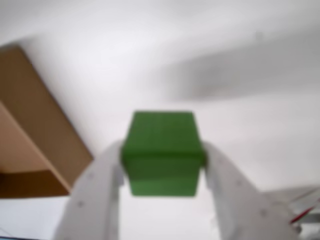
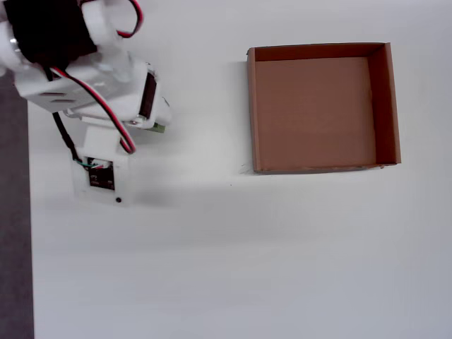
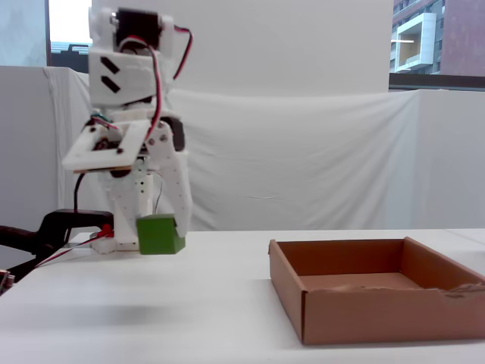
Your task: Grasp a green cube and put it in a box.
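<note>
I have the cube (image 3: 160, 234) clamped in the gripper (image 3: 161, 235), lifted clear of the table (image 3: 227, 303). In the fixed view the box (image 3: 379, 299) sits well apart to the right, empty, so I judge the carry goes that way. The arm stands upright, fingers (image 1: 100, 195) pointing down

White table (image 2: 233, 261) surface, plain and matte. White cloth backdrop (image 3: 318, 159) hangs behind it in the fixed view. Building facade (image 3: 436, 34) visible at upper right through a window. Dark strip of floor (image 2: 13, 233) along the overhead view's left edge.
</note>
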You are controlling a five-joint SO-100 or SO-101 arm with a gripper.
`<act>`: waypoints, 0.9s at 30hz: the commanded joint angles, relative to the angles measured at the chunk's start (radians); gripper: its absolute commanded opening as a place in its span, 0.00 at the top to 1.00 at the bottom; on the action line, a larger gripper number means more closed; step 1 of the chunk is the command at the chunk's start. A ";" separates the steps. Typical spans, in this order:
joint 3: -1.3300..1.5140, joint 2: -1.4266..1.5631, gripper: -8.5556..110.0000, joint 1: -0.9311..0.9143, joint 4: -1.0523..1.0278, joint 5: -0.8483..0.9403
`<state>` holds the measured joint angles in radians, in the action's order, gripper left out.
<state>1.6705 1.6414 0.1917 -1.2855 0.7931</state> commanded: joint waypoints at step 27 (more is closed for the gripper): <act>-0.844 -0.442 0.85 0.376 -0.262 -0.091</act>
<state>0.9158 1.2026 0.5461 -1.5370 0.7056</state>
